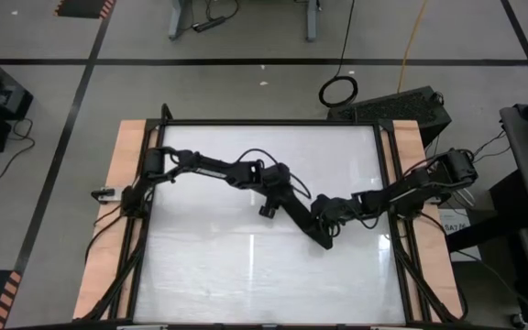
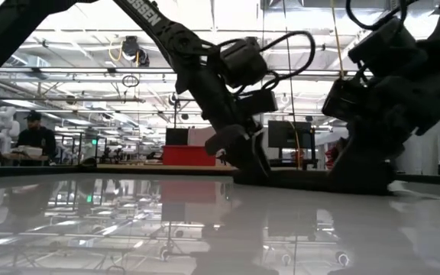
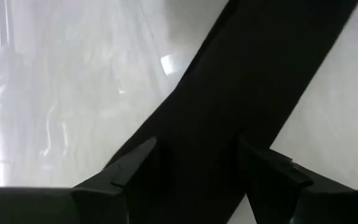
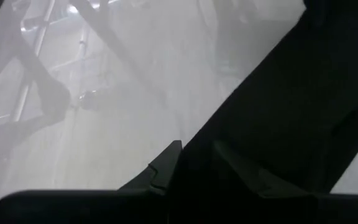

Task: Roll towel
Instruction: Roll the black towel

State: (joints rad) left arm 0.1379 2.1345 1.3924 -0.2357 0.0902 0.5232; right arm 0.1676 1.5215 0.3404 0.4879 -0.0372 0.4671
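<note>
While the white bench (image 1: 246, 275) fills most of the high view, its glossy top carries only the towel (image 1: 302, 218), a long narrow black strip lying slantwise near the middle, running from centre down toward the right. Wooden side boards (image 1: 122, 220) flank the bench left and right, and a black box (image 1: 401, 103) sits on the floor past the far right corner, with a coiled cable (image 1: 338, 90) beside it.

Both arms reach inward and meet over the strip. The left hand (image 3: 197, 162) is at the towel's upper left end, its fingers (image 3: 132, 165) spread apart with the black cloth lying between them. The right hand (image 4: 194, 158) is at the lower right end, its fingers (image 4: 166, 162) a little apart with the cloth between them; whether either hand pinches the cloth cannot be told.

From the low view the two arms crowd together over the towel (image 2: 296, 179). Far back on the left a person (image 2: 35, 141) sits in the room.
</note>
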